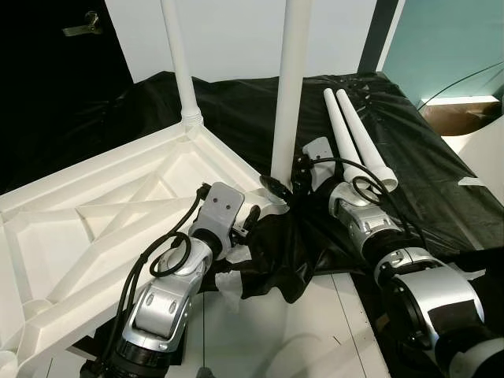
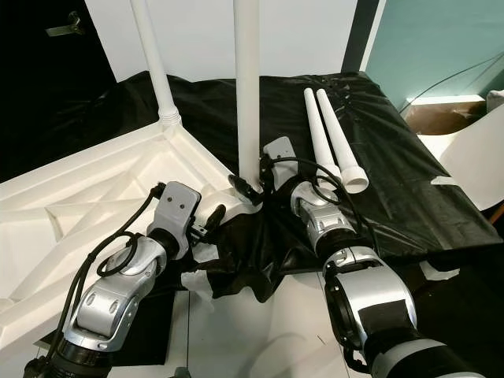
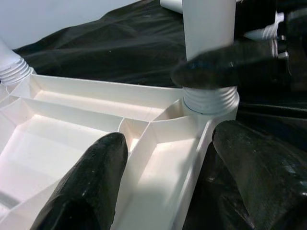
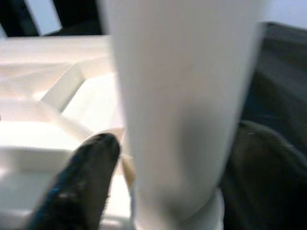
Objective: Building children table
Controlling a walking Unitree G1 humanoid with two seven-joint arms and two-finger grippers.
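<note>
A white plastic table top (image 1: pixel 94 177) lies upside down, ribbed underside up, on a black sheet. Two white legs stand screwed into it, one at the far corner (image 1: pixel 181 67) and one at the near right corner (image 1: pixel 290 87). My right gripper (image 1: pixel 285 187) is open around this nearer leg just above its threaded base (image 3: pixel 211 98); the right wrist view has the leg (image 4: pixel 187 105) between both fingers. My left gripper (image 1: pixel 250 224) is open, its fingers astride the table's rim (image 3: pixel 192 158) beside that corner. Two loose legs (image 1: pixel 358 142) lie side by side on the sheet to the right.
The black sheet (image 1: pixel 425 165) covers a raised surface under and behind the table and is bunched below my grippers. White floor (image 1: pixel 315 331) shows in front. A white panel (image 1: pixel 482 157) stands at the back, in the middle, and a dark door with a handle (image 1: pixel 83 27) at the back left.
</note>
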